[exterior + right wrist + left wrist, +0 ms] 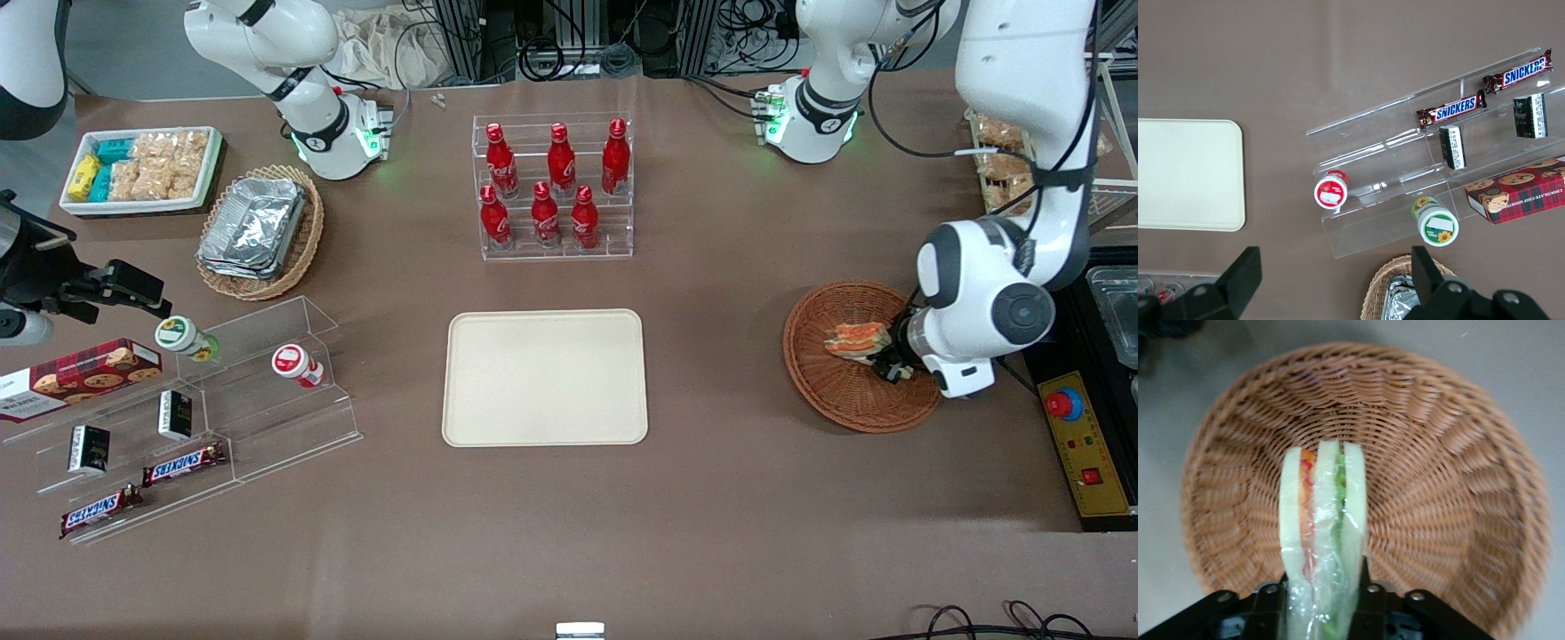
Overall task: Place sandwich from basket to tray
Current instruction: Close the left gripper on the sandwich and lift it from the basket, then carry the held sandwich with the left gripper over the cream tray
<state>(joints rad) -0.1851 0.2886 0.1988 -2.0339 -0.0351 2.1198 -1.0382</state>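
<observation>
Reddish-brown wicker: the basket [853, 391] is found toward the working arm's end of the table, well apart from the tray [545, 377], which lies bare in front of the bottle rack [556, 187]

Item held: the sandwich [858, 339], a white-bread wedge with orange and green layers in clear wrap, is seen over the basket's bowl, pinched at its wrapped end by the gripper [1327, 603]; the fingers [1368, 587] are closed to the wedge's thickness, one against each outer slice. Whether the wedge is already clear of the weave cannot be told.

Risks, as judged:
- slippage: the hold is taken on loose, glossy wrap near one end, so the wedge may slide or droop out of the jaws during carriage toward the tray
- deformation: soft bread may be crushed, or the layers sheared apart, if the squeeze is too firm
- snagging: the basket's raised rim may be caught by the wedge or the wrap on a low exit, and the light basket may be dragged or tipped
- poor release: the wedge may topple or land on the tray's rim if it is let go from too high or too near the edge

Legible writing:
- "SNICKERS" on two bars [1451, 110] in the clear tiered stand [1405, 167], toward the parked arm's end from the tray
- "CHOCOLATE CHIP" in part on the red tartan cookie box [1518, 190] beside that stand
- white script on the red bottles [545, 213], not clearly readable
</observation>
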